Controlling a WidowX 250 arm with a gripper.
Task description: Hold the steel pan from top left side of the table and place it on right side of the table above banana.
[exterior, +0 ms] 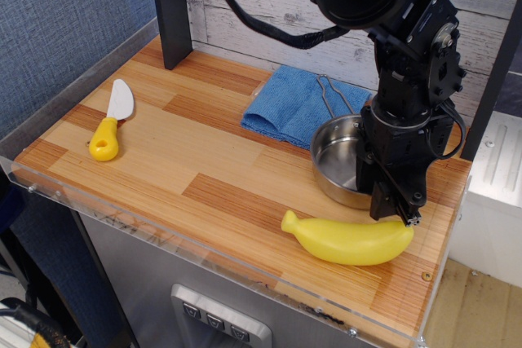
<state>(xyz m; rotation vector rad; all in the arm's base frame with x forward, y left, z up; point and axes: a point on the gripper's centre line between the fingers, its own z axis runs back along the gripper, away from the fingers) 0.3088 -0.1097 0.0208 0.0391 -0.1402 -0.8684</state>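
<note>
The steel pan (pixel 338 162) rests on the right side of the table (pixel 204 165), its wire handle (pixel 336 94) pointing back over a blue cloth. The banana (pixel 347 242) lies just in front of the pan, near the front right edge. My gripper (pixel 393 211) comes down from above at the pan's right rim, and its fingers appear clamped on the rim. The fingertips reach down to the banana's right end, and the arm hides the pan's right side.
A folded blue cloth (pixel 289 105) lies behind the pan. A yellow-handled toy knife (pixel 110 124) lies at the left. A black post (pixel 171 10) stands at the back left. A clear plastic rim runs along the table's front edge.
</note>
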